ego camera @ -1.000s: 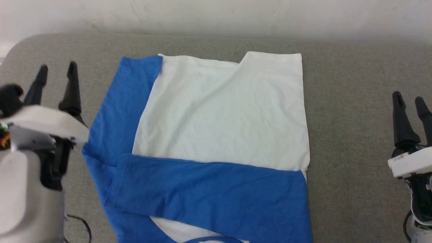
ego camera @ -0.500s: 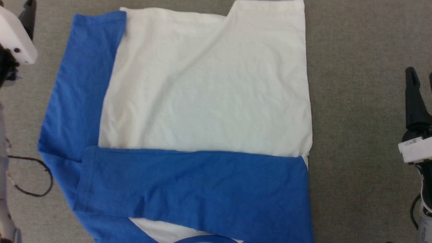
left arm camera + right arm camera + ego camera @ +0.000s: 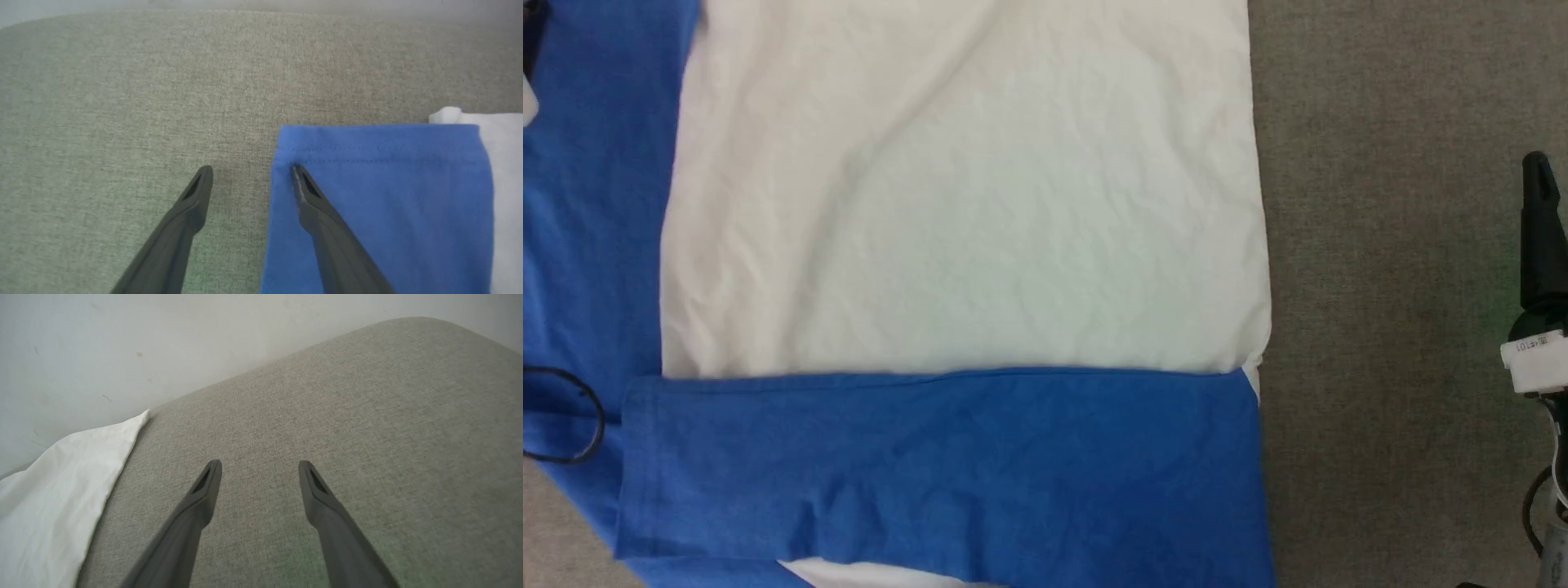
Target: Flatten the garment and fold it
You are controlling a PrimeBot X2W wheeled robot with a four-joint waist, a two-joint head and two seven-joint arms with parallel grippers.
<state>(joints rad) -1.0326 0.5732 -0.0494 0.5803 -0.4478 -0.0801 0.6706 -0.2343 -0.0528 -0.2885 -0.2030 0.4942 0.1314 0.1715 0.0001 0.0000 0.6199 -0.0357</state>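
Observation:
The garment (image 3: 964, 245) lies flat on the grey cushion (image 3: 1380, 286), white body up. One blue sleeve (image 3: 931, 465) is folded across its near part, and the other blue sleeve (image 3: 596, 245) runs along its left side. In the left wrist view my left gripper (image 3: 251, 171) is open at the hemmed cuff of a blue sleeve (image 3: 380, 196). One finger is over the cloth's edge and the other over bare cushion. My right gripper (image 3: 259, 465) is open above bare cushion to the right of the garment's white corner (image 3: 53, 490), holding nothing. Its dark finger (image 3: 1539, 229) stands at the head view's right edge.
A black cable loop (image 3: 572, 416) hangs over the blue sleeve at the left edge. A pale wall (image 3: 122, 343) rises behind the cushion's far edge. Bare grey cushion stretches to the right of the garment.
The head camera has tilted down and closer, so the garment looks larger and its far edge has left the picture. My left gripper has slipped out at the upper left. Both grippers stay open.

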